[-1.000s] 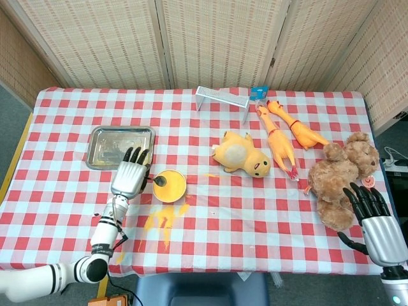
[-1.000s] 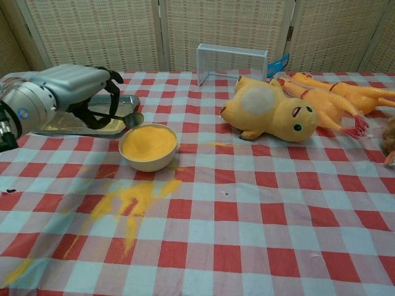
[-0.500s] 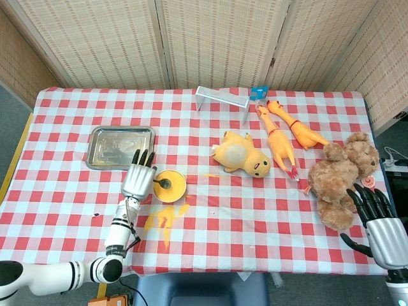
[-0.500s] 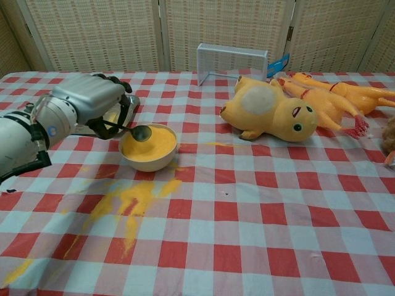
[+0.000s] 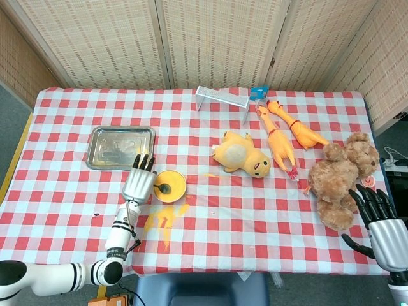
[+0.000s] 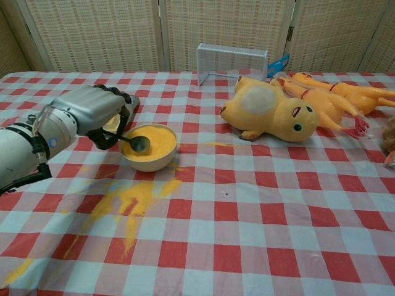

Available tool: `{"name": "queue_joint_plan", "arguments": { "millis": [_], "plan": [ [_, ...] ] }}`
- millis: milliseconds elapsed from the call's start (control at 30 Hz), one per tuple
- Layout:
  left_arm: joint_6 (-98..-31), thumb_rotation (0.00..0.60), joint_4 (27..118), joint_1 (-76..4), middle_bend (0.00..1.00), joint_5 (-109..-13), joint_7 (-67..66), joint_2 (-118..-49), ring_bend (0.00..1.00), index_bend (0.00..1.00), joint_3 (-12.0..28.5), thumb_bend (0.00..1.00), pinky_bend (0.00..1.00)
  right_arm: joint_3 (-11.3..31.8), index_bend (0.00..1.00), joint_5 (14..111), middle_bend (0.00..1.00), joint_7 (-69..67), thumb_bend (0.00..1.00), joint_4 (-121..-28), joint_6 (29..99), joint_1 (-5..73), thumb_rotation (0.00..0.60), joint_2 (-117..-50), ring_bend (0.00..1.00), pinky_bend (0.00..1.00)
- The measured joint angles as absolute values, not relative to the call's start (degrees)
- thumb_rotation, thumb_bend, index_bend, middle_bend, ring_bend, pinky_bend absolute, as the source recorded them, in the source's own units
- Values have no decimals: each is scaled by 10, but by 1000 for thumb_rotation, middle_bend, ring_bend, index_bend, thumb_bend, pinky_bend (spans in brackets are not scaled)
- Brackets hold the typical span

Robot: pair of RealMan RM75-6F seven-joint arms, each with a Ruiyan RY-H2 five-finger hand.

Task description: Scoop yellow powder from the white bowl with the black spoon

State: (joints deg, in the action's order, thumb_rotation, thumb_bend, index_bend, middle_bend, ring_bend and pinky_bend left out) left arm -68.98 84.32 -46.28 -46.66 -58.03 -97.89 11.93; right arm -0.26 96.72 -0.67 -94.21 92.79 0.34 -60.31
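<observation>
The white bowl [image 5: 171, 187] [image 6: 153, 159] of yellow powder stands left of the table's middle. My left hand [image 5: 138, 184] [image 6: 92, 111] sits just left of it and grips the black spoon [image 6: 133, 142] by its handle. The spoon's head [image 5: 161, 188] dips into the powder at the bowl's left side. My right hand [image 5: 382, 224] hovers open at the table's front right edge, beside the teddy bear, and does not show in the chest view.
Spilled yellow powder [image 6: 133, 200] streaks the cloth in front of the bowl. A metal tray [image 5: 120, 146] lies behind my left hand. A yellow duck toy [image 6: 265, 111], two rubber chickens [image 5: 284, 137], a wire rack [image 5: 221, 99] and a brown teddy bear [image 5: 338, 178] fill the middle and right.
My left hand has moved right and lowered. The spoon's head went from above the bowl's left rim down into the powder. The right hand has barely moved.
</observation>
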Motion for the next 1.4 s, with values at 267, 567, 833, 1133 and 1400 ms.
{"name": "queue_joint_plan", "arguments": {
  "millis": [267,567,833,1133,1400],
  "plan": [
    [-693,600,846,-467,74,-466,-580,-982,0,478,115,451,55,-3,0,971,0,-8,77,-942,932,2,600,-603,0,0],
    [-701,600,856,-466,72,-470,-577,-976,0,446,111,450,55,-2,0,973,0,-9,77,-939,933,2,600,-604,0,0],
    [-728,600,900,-454,73,-500,-571,-947,0,448,98,450,55,-5,0,976,0,-6,77,-941,929,2,600,-604,0,0],
    [-744,600,900,-417,68,-568,-493,-909,0,465,66,448,50,-11,0,987,0,-1,77,-943,933,-1,600,-605,0,0],
    [-715,600,882,-403,30,-564,-465,-889,0,291,65,448,41,-12,0,988,0,7,77,-944,933,-2,600,-608,0,0]
  ]
}}
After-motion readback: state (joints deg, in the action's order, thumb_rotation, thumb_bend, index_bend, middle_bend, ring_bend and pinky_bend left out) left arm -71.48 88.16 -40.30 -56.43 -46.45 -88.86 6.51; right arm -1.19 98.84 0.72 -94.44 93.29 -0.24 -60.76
